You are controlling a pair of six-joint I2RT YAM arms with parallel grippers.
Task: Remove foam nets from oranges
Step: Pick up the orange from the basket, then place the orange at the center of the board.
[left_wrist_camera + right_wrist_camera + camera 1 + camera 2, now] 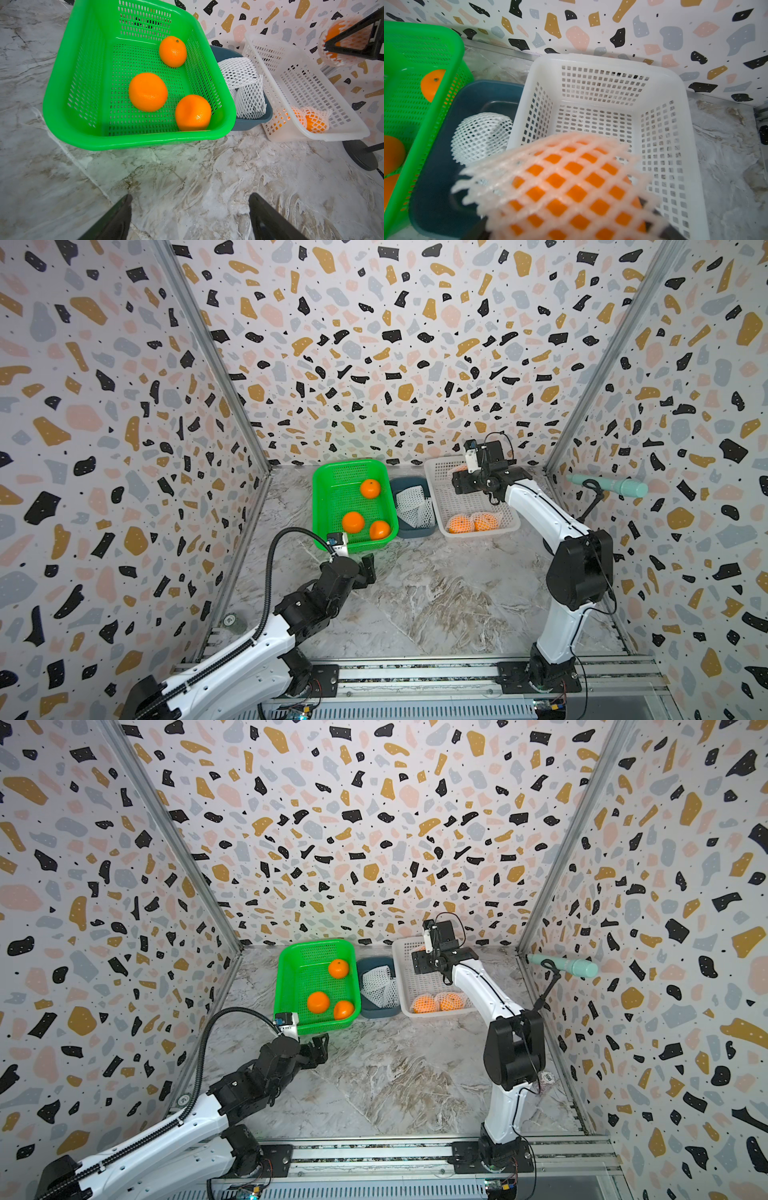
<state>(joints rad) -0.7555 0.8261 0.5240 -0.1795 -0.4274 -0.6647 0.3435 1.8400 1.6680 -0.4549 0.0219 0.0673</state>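
My right gripper is shut on an orange still wrapped in its white foam net, holding it above the far end of the white basket. The left wrist view shows this netted orange off the table, behind a black finger. Two more netted oranges lie at the white basket's near end. Three bare oranges sit in the green basket. My left gripper is open and empty over the marble table, just in front of the green basket.
A dark blue bin between the two baskets holds loose white foam nets. A teal tool on a black stand sits by the right wall. Patterned walls close in three sides. Bare marble tabletop stretches in front of the baskets.
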